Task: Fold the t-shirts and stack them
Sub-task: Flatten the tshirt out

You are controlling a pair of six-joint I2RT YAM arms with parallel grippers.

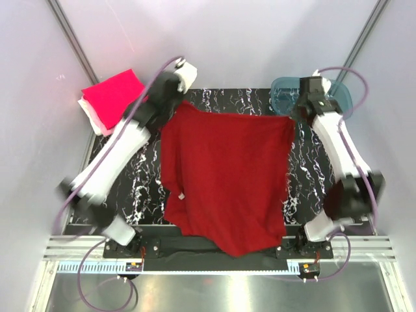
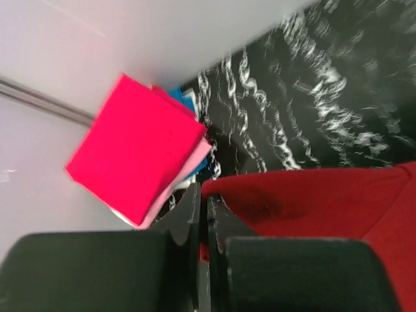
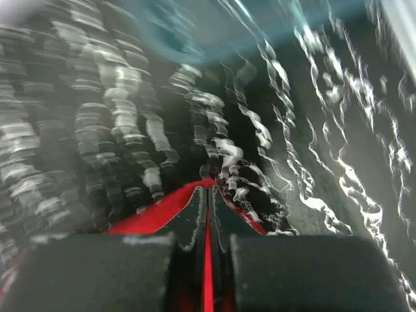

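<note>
A dark red t-shirt point(image 1: 224, 175) hangs stretched over the black marbled table, its lower end draped past the near edge. My left gripper point(image 1: 175, 104) is shut on its far left corner point(image 2: 260, 201). My right gripper point(image 1: 296, 114) is shut on its far right corner point(image 3: 162, 211). A stack of folded shirts point(image 1: 110, 99) lies at the far left corner, magenta-pink on top point(image 2: 133, 146), pale pink and white below, blue showing under it point(image 2: 188, 101).
A teal see-through tub point(image 1: 312, 96) stands at the far right, behind the right gripper. White walls close in on both sides. The table's near edge meets a metal rail point(image 1: 214, 257) by the arm bases.
</note>
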